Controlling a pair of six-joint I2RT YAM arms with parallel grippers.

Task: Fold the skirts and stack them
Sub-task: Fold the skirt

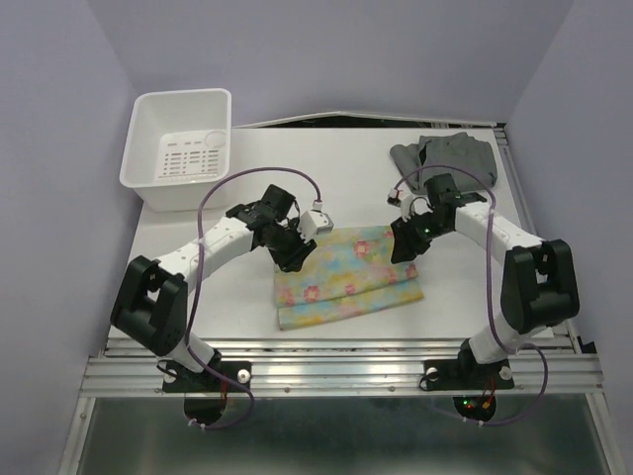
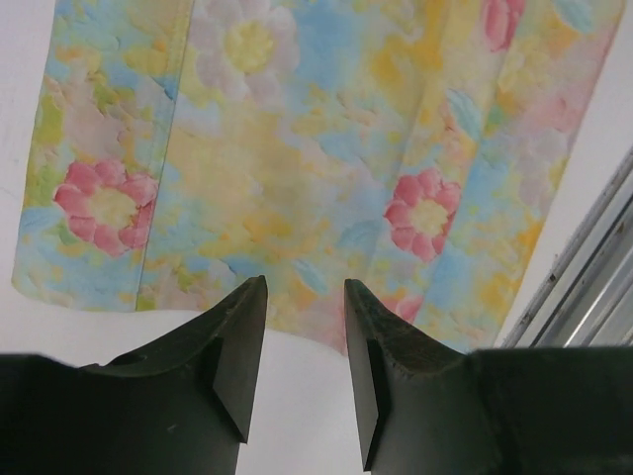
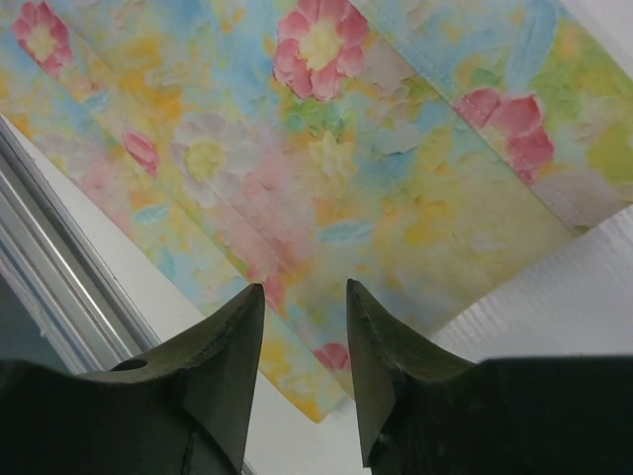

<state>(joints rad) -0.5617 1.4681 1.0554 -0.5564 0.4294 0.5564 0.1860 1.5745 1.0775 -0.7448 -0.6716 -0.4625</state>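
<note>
The flower-print skirt [image 1: 348, 275] lies folded flat on the white table near the front middle. It fills the left wrist view [image 2: 297, 158] and the right wrist view [image 3: 326, 168]. My left gripper [image 1: 297, 259] hovers at its upper left edge, open and empty [image 2: 305, 297]. My right gripper [image 1: 406, 247] hovers at its upper right corner, open and empty [image 3: 305, 297]. The grey skirt [image 1: 445, 158] lies crumpled at the table's back right, apart from both grippers.
A white plastic bin [image 1: 180, 148] stands at the back left. The metal rail [image 1: 346, 371] runs along the table's front edge, close to the skirt's near hem. Purple walls close in both sides.
</note>
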